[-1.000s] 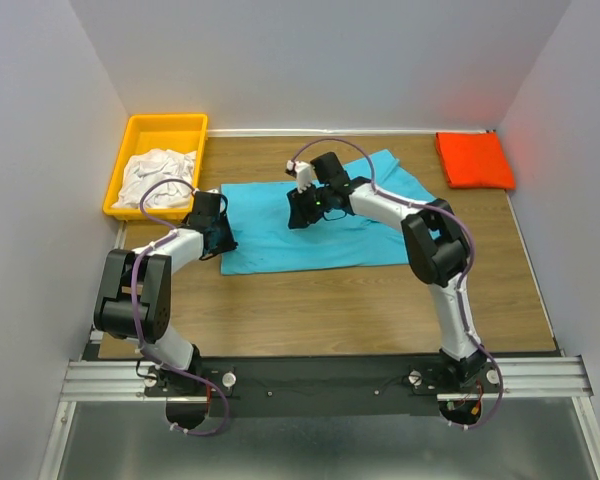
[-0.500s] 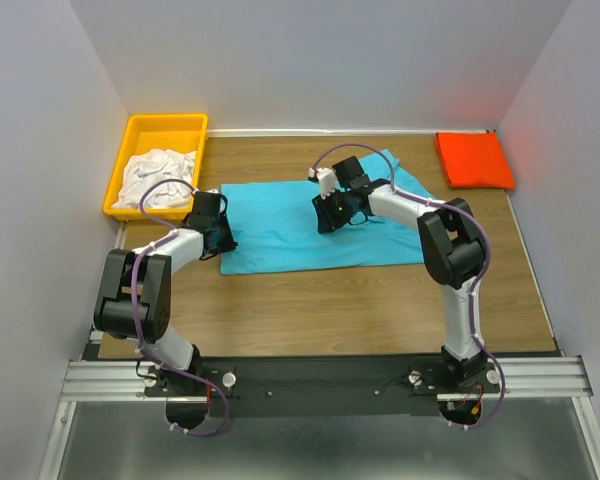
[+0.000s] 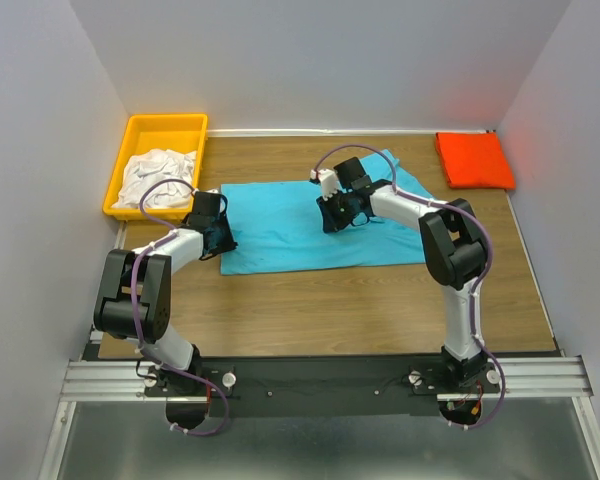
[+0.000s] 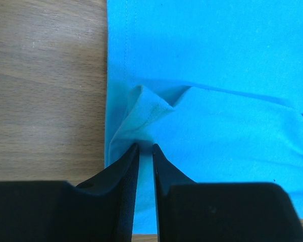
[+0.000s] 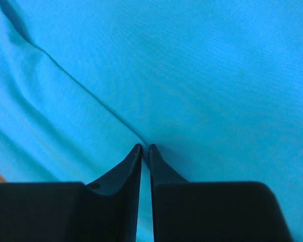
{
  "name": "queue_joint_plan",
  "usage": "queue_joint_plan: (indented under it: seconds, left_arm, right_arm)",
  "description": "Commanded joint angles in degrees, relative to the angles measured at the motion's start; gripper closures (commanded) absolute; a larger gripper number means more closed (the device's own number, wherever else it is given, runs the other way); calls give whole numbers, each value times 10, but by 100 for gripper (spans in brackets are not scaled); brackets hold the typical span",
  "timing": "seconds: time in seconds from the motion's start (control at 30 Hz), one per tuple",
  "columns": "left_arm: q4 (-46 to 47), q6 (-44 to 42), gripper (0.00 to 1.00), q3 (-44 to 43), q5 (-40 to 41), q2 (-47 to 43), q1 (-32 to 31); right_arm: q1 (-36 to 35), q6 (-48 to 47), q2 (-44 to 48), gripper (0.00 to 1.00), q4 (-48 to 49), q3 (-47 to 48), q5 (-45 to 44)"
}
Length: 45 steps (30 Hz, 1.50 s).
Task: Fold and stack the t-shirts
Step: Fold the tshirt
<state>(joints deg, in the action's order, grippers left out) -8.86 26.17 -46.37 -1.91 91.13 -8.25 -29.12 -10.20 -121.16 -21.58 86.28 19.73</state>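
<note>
Left fingers [image 4: 120, 194] and right fingers [image 5: 125, 177] tight on turquoise t-shirt [image 3: 280, 228]; yellow bin [image 3: 166, 120], orange t-shirt [image 3: 474, 160] aside.

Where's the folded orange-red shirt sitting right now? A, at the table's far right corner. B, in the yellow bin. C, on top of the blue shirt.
A: the orange-red shirt lies folded at the far right corner, apart from the turquoise shirt and the yellow bin.

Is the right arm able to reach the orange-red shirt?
Probably, once free: nothing blocks the way to the folded orange-red cloth t-shirt, but the right end effector is shut on the turquoise-blue cloth t-shirt.
</note>
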Motion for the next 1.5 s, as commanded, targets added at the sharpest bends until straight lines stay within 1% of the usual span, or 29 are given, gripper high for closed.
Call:
queue_joint_plan:
  seconds: [0.0, 0.03, 0.1, 0.4, 0.53, 0.67, 0.7, 0.73, 0.77, 0.83, 0.9, 1.13, 1.47]
  left_arm:
    - [-37, -7, 75, 17, 27, 10, 4]
    - [-37, -7, 75, 17, 27, 10, 4]
    - [-37, -7, 75, 18, 28, 9, 4]
    - [-38, -6, 75, 19, 34, 10, 4]
    - [-41, -6, 75, 18, 38, 12, 4]
    - [-39, -6, 75, 18, 35, 12, 4]
    - [-39, -7, 75, 17, 36, 12, 4]
    - [-39, -7, 75, 17, 35, 12, 4]
    - [-39, -6, 75, 17, 35, 12, 4]
    - [-39, -6, 75, 16, 34, 14, 4]
    - [-37, -7, 75, 16, 33, 15, 4]
    - [-38, -8, 75, 15, 32, 18, 4]
    - [-37, -9, 75, 15, 31, 19, 4]
  right_arm:
    - [5, -4, 22, 84, -17, 0, -15]
    - [6, -3, 23, 88, -16, 0, -18]
    - [11, -3, 25, 91, -16, 3, -21]
    - [30, 1, 26, 93, -15, 7, -15]
    - [33, 1, 21, 99, -15, 10, -14]
    - [34, 1, 22, 99, -16, 11, 3]
    - [34, 1, 23, 99, -16, 11, 14]
    - [34, 2, 25, 85, -16, 11, 18]
    - [34, 3, 24, 79, -16, 12, 25]
    - [35, 4, 24, 73, -16, 13, 35]
    - [35, 4, 20, 70, -16, 15, 51]
    - [35, 8, 0, 68, -16, 26, 102]
    - [34, 11, -37, 68, -17, 40, 126]
